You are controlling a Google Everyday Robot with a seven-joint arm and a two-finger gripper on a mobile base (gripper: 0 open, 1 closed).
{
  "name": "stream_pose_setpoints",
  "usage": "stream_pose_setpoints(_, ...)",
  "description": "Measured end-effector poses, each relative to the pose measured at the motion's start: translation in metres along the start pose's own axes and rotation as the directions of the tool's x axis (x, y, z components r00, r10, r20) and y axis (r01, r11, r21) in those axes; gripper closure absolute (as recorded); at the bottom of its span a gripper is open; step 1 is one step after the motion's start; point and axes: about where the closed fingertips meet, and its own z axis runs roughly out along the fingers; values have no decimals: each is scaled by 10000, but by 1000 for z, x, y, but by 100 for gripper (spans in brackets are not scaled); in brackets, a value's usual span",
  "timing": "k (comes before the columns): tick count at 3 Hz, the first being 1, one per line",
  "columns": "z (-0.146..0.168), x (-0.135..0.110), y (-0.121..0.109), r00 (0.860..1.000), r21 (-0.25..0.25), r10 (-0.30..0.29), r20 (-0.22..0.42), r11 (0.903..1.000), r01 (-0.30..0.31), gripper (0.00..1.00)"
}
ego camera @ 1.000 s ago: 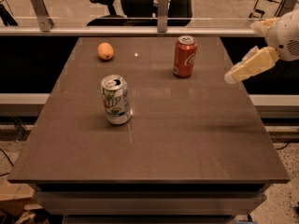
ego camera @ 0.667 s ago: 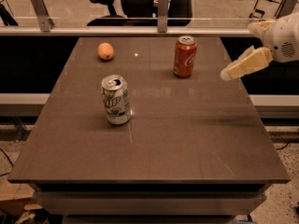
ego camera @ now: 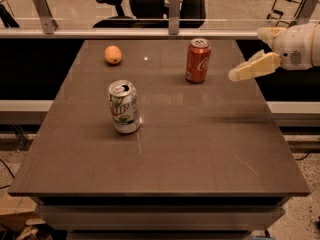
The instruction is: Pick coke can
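Observation:
The coke can [ego camera: 198, 60], red with white script and a silver top, stands upright on the far right part of the brown table [ego camera: 200, 149]. My gripper [ego camera: 246, 55] hovers over the table's right edge, to the right of the coke can and apart from it. It is open and empty. Its long cream lower finger [ego camera: 254, 67] points left toward the can, and a shorter one shows above it.
A white-and-green 7UP can [ego camera: 124, 107] stands upright left of the table's centre. An orange fruit [ego camera: 113, 54] lies at the far left. A glass rail with metal posts [ego camera: 174, 11] runs behind the table, with office chairs beyond it.
My gripper has moved a little to the left, closer to the coke can. The cans and the fruit have not moved.

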Motion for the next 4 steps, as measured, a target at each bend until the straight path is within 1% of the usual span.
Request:
stream_pose_setpoints(1, 16, 5, -1, 9972, -224, 371, 647, 9991, -357, 0)
stream_pose_setpoints(2, 29, 9, 0, 9925, -436, 663, 1027, 9971, -621, 0)
stream_pose_setpoints(3, 40, 12, 0, 9870, -615, 902, 1329, 9947, -827, 0)
stream_pose_setpoints(4, 40, 12, 0, 9870, -618, 903, 1331, 9947, -827, 0)
